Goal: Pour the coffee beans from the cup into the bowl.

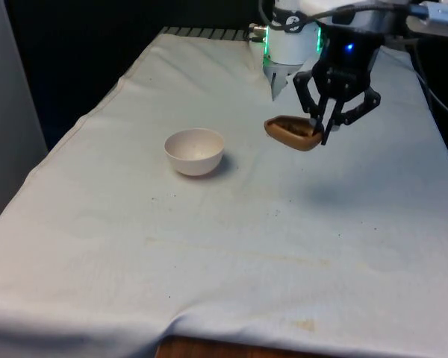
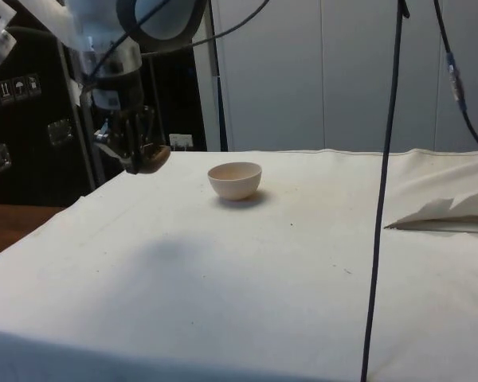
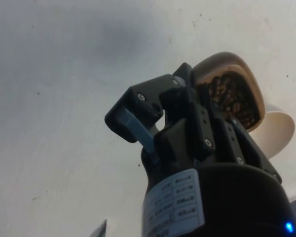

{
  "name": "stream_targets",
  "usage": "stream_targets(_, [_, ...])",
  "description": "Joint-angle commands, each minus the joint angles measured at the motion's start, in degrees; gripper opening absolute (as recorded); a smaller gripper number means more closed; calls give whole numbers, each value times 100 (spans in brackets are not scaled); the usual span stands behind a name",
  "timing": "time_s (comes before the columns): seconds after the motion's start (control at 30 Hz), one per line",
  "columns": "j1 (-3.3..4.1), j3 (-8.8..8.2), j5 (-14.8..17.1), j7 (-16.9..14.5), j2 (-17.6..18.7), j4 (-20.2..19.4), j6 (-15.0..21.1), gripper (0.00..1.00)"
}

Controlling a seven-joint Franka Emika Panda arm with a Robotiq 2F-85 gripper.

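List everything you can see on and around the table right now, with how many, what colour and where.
Cup: one, brown wood, held in the air off the cloth, to the front view's right of the bowl.
Coffee beans: many, dark brown, inside the cup.
Bowl: one, cream, standing on the cloth, apart from the cup.
Cloth: one, white, covering the table.
Folded white sheet: one, lying at the cloth's edge in the side view.
Cables: at least two, black, hanging in front of the side view.
Gripper: one, black, shut on the cup's rim.
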Motion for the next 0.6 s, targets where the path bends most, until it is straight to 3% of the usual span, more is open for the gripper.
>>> stream_targets(0.0, [-57,29,97,-74,-80,-74,-6,0])
stream_targets(0.13, [-103,17,132,-103,-195,-155,-46,0])
stream_targets(0.17, [-57,-17,46,-34,-149,-103,-52,0])
stream_targets(0.2, [-109,11,143,-103,-223,-178,-52,0])
stream_targets(0.4, [-143,-52,235,-155,-407,-327,-74,0])
stream_targets(0.43, [-97,-92,149,-86,-367,-281,-86,0])
stream_targets(0.47, [-149,-63,246,-155,-430,-344,-80,0])
stream_targets(0.57, [-160,-92,281,-172,-504,-407,-86,0])
